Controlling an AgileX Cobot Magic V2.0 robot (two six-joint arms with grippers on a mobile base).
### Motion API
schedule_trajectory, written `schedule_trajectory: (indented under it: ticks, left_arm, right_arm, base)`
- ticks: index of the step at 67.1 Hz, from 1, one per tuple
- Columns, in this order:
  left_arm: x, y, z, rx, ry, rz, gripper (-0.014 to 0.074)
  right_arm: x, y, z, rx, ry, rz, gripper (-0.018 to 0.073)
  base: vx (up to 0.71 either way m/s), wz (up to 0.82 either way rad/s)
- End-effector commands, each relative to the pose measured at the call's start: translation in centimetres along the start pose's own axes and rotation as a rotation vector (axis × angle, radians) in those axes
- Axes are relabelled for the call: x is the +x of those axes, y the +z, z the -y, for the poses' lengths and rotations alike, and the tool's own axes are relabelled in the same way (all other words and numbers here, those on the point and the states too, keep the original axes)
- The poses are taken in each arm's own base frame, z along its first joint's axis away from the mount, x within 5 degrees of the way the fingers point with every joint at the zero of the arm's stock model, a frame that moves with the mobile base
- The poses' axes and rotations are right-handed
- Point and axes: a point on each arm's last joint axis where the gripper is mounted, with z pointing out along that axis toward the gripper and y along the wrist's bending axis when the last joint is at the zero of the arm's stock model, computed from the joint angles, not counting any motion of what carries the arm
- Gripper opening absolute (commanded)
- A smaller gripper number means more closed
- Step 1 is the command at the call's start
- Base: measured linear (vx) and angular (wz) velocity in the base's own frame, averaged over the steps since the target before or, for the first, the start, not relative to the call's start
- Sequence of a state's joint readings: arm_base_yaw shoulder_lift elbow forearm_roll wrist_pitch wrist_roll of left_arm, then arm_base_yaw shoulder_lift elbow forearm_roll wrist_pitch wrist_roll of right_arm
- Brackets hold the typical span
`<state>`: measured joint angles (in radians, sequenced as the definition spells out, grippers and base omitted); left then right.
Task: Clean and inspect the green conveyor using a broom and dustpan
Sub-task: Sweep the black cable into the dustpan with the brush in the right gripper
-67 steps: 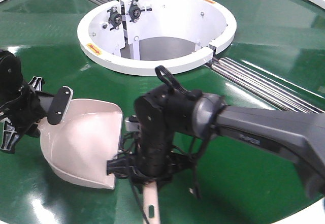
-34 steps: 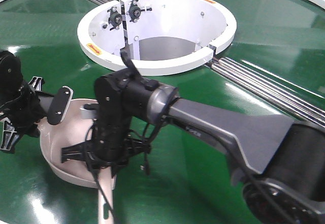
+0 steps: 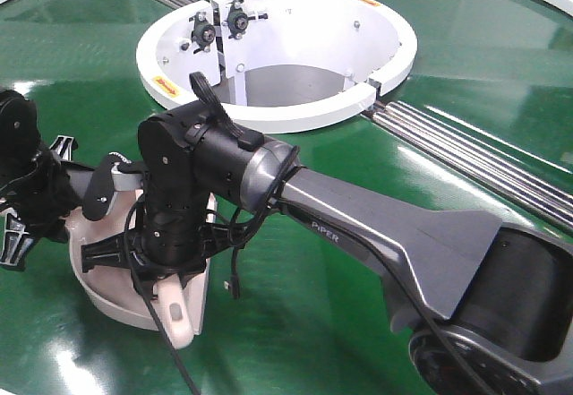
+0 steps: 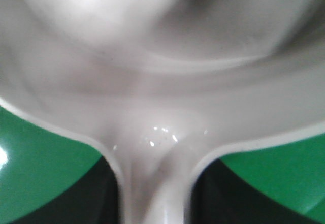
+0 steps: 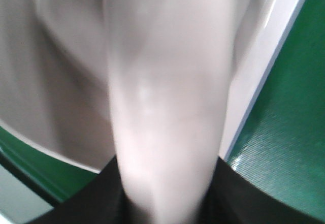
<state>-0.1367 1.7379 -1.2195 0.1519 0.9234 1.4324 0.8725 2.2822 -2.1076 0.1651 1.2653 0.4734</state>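
Presently: sweep-into-pan stage, both tools loaded.
Front view: right tool (image 3: 166, 265) clamped on the broom (image 3: 183, 310), slotted handle end jutting below it; dustpan (image 3: 103, 283) directly beneath, lying on the green conveyor (image 3: 483, 72), handle gripped by the left tool (image 3: 100, 189), likely to brace the pan against the stroke; white ring hub (image 3: 277, 113) beyond both. Left wrist view: only here, the handle-to-pan neck running between dark fingers (image 4: 101, 198). Right wrist view: broom shaft blurred over the pan wall; bristles not visible in any view.
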Motion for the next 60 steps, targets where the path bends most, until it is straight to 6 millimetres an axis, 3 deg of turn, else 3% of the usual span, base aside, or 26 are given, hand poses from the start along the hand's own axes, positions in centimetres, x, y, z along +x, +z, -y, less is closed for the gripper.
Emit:
schedule_trajectory:
  ticks: [1, 23, 39, 60]
  left_arm:
    - [-0.6, -1.5, 0.1, -0.009, 0.038, 0.02, -0.0007]
    - [-0.6, -1.5, 0.1, -0.009, 0.038, 0.02, -0.0007]
    - [-0.6, -1.5, 0.1, -0.009, 0.038, 0.02, -0.0007]
    - [-0.6, -1.5, 0.1, -0.009, 0.038, 0.02, -0.0007]
  right_arm:
    - [0.3, -6.0, -0.3, -0.001, -0.014, 0.125, -0.0005]
    - [1.1, -11.6, 3.5, 0.097, 0.014, 0.244, -0.0005]
    - [2.9, -13.1, 8.1, 0.193, 0.039, 0.224, -0.0005]
    - [5.8, -14.4, 15.6, 0.251, 0.102, 0.234, -0.0002]
  base:
    - [0.0, 0.0]
    - [0.0, 0.0]
    - [0.0, 0.0]
    - [0.0, 0.0]
